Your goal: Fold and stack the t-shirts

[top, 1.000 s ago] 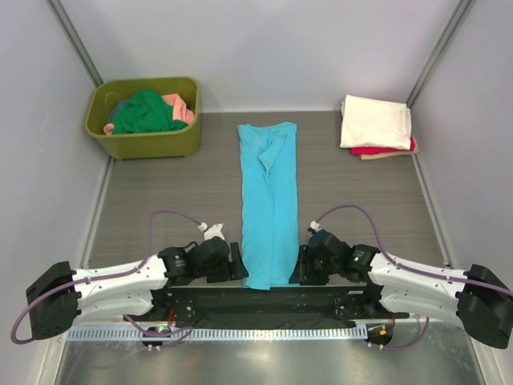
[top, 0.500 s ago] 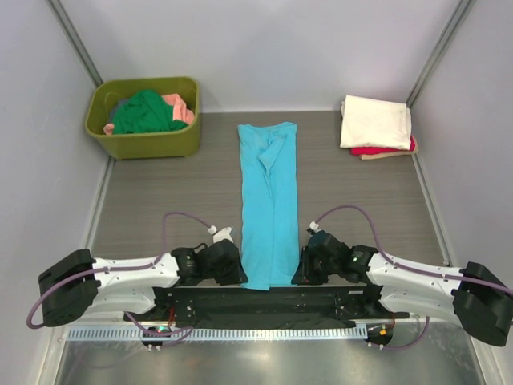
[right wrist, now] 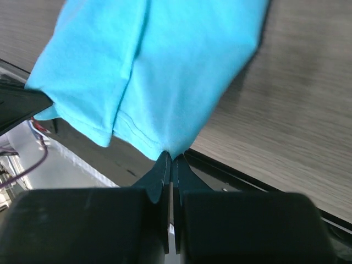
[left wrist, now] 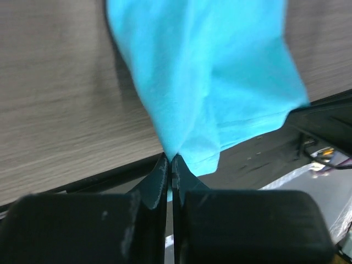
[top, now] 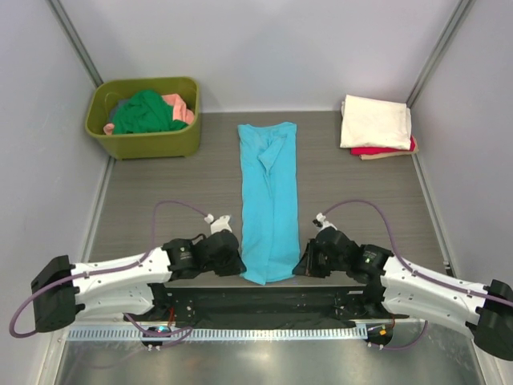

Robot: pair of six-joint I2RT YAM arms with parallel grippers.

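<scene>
We see the turquoise t-shirt (top: 270,200) lying as one long narrow strip down the middle of the table (top: 160,208), collar end far, hem near. At the near left corner of that hem sits the left gripper (left wrist: 169,164), its jaws pinched tight on the cloth. Across from it, the right gripper (right wrist: 170,159) has its jaws clamped on the near right corner. Both corners gather up into the fingertips. At the far left, the olive tub (top: 152,146) holds a dark green shirt (top: 144,112) and a salmon-pink shirt (top: 183,108). At the far right, a folded cream-white shirt (top: 375,120) rests on a red shirt (top: 385,150), well apart from the strip.
</scene>
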